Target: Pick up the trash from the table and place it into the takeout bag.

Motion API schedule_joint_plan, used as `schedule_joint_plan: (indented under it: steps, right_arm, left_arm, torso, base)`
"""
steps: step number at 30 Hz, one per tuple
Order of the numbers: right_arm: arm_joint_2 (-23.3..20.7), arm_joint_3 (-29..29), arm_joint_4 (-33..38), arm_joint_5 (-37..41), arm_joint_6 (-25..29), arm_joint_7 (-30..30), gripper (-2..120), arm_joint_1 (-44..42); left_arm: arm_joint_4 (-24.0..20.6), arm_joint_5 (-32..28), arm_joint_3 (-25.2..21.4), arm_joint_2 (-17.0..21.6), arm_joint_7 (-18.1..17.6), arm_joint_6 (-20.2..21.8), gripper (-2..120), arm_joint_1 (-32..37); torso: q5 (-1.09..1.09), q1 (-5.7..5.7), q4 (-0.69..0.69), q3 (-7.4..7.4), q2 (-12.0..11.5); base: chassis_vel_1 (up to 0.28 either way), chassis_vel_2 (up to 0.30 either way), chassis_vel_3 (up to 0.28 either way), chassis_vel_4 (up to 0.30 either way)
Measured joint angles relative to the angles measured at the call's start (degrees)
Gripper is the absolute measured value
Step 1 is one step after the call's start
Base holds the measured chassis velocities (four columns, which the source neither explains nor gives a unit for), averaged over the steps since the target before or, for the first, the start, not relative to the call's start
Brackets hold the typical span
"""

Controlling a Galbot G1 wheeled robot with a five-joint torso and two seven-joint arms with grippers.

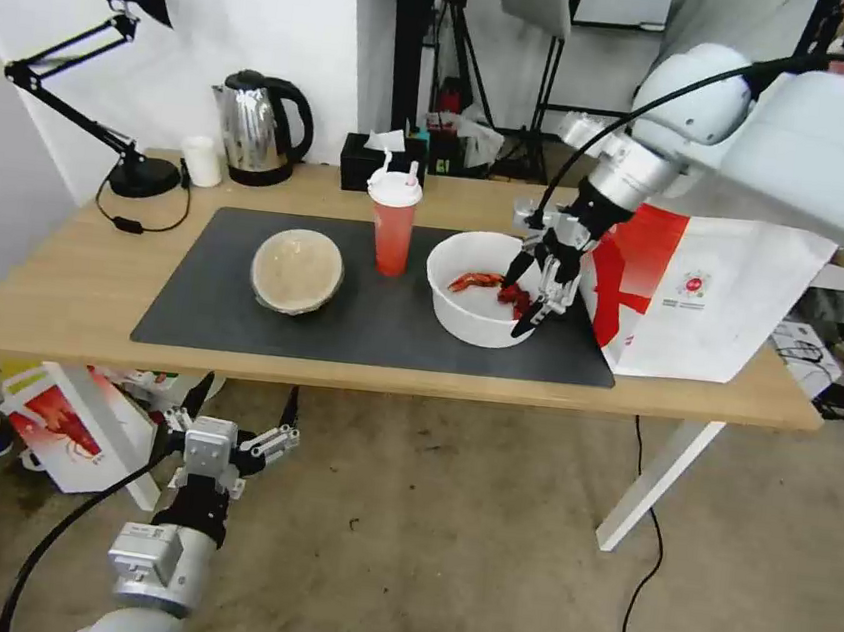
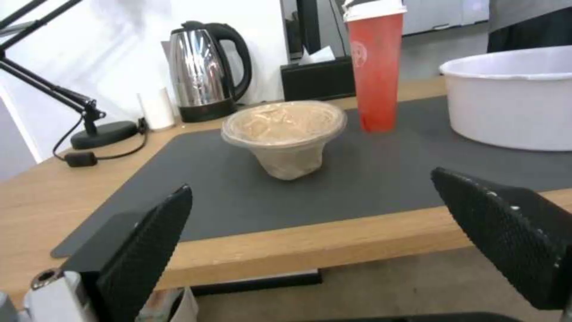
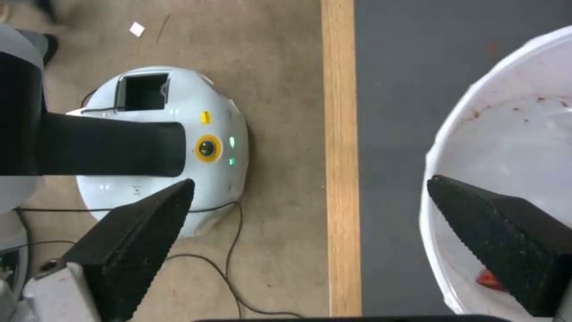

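Head view: right gripper (image 1: 530, 292) jaws apart, hiding white bowl's (image 1: 462, 315) rim.

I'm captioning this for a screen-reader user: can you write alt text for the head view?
The right gripper, fingers open, hangs over the near right rim of the white bowl of red shellfish scraps on the table's grey mat. To its left stand a red drink cup and a tan bowl; the takeout bag stands right. The left gripper waits open below the table edge.
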Motion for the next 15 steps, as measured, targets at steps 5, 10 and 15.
schedule_joint_plan:
  steps: [5, 10, 15]
  right_arm:
    - [0.72, 0.24, -0.43, -0.13, -0.02, 0.52, 100, -1.12]
    - [1.17, 1.26, -1.53, -1.28, -0.02, 0.52, 100, -2.30]
    - [1.53, 3.05, -3.10, -3.04, 0.09, 0.20, 100, -4.92]
  left_arm:
    - [0.00, 0.00, 0.00, 0.00, 0.00, 0.00, 100, 0.00]
    - [0.00, 0.00, 0.00, 0.00, 0.00, 0.00, 100, 0.00]
    - [0.00, 0.00, 0.00, 0.00, 0.00, 0.00, 100, 0.00]
  torso:
    - [0.01, 0.00, 0.01, 0.00, 0.00]
    - [0.01, 0.00, 0.00, 0.00, 0.00]
    - [0.01, 0.00, 0.00, 0.00, 0.00]
  base:
    - [0.000, 0.000, 0.000, 0.000]
    - [0.000, 0.000, 0.000, 0.000]
    - [0.000, 0.000, 0.000, 0.000]
